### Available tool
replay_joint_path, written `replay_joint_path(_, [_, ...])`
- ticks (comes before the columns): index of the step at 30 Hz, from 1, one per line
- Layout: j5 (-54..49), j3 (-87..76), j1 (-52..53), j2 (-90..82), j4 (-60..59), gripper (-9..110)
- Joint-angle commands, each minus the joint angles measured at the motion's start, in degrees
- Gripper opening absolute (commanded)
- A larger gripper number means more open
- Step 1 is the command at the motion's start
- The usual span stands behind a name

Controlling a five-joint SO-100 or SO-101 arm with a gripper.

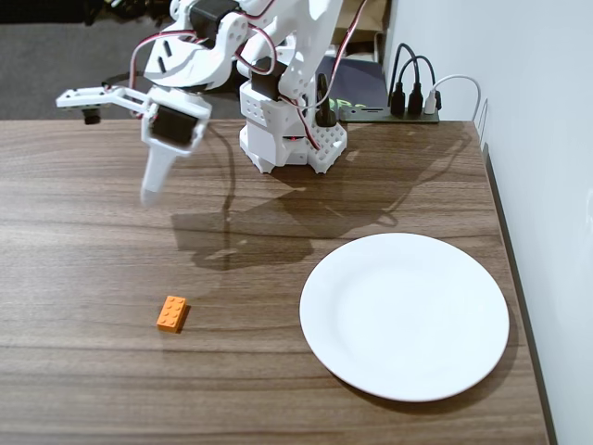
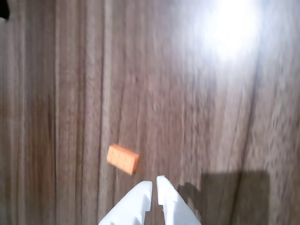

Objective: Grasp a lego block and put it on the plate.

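2 things lie on the wooden table (image 1: 83, 232) in the fixed view, well apart from each other. Nearest the camera is the plate (image 1: 405, 315), white and bare, sitting at the right side close to the table's front edge. A little farther back and off to the left lies the lego block (image 1: 171, 313), flat on the wood with its studs up and its long side running roughly away from the camera, turned slightly. It touches neither the plate nor the arm.

Farther back again, the gripper (image 1: 150, 190) hangs in the air over the left half of the table, pointing downward, with bare wood between it and the brick. In the wrist view the 2 white fingers (image 2: 136, 206) come in from the bottom edge with their tips almost meeting, only a thin slit between them at the gripper (image 2: 154, 186), and nothing is held there. The lego block (image 2: 123, 159) shows just up and left of the tips in that view, tilted, clear of both fingers; the picture is blurred, so its studs are hard to make out. A bright glare spot sits on the wood at the upper right.

At the far edge stands the arm's white base (image 1: 292, 125), with red and black cables looping over it, and to its right a power strip (image 1: 389, 113) holding several plugs.
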State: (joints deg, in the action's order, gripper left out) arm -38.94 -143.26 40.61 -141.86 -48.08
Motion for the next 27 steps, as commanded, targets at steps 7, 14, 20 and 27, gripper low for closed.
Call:
replay_joint_path(7, [-14.7, 7.6, 3.3, 7.7, 7.1, 1])
replay_joint_path(14, [-25.1, 14.9, 1.1, 18.7, 9.1, 1])
replay_joint_path(20, [-31.4, 20.2, -3.7, 26.8, 8.5, 1])
replay_joint_path(27, [-38.2, 27.9, -9.2, 34.3, 1.8, 1])
